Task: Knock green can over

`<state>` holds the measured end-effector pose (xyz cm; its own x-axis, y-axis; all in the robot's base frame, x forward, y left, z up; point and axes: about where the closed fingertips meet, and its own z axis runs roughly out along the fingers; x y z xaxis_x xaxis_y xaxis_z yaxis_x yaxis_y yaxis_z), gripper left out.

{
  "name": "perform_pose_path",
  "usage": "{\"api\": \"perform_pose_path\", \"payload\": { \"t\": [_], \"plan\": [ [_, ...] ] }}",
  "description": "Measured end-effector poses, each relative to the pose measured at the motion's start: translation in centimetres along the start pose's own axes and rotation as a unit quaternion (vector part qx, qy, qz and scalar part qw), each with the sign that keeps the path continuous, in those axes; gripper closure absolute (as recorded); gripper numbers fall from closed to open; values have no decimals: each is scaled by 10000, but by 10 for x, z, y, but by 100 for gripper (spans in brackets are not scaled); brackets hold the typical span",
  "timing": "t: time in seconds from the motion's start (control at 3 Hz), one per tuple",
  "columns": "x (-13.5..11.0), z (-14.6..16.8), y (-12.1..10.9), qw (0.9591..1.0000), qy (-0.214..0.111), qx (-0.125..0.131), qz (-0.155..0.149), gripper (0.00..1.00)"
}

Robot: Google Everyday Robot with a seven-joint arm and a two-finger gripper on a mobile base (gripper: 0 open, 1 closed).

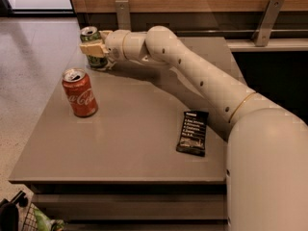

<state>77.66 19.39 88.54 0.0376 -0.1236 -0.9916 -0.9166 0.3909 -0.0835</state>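
The green can [90, 33] stands upright at the far left corner of the grey table [130, 148]. It has a pale green body with darker markings and a silver top. My gripper [93, 49] is closed around the can, covering the middle of its body. The arm reaches in from the right across the back of the table. The lower part of the can shows below the gripper.
A red Coca-Cola can [79, 93] stands upright near the table's left edge, in front of the green can. A black snack bar [192, 133] lies flat at the right. A wooden wall with metal brackets [122, 11] runs behind the table. The floor drops away to the left.
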Motion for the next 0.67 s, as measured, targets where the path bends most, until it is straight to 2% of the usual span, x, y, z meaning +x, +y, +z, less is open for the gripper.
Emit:
{"api": "perform_pose_path", "payload": {
  "t": [0.33, 0.67],
  "plan": [
    [-20, -18, -4, 9989, 438, 63, -148, 100],
    [-40, -39, -10, 9956, 876, 133, -293, 100]
  ]
}}
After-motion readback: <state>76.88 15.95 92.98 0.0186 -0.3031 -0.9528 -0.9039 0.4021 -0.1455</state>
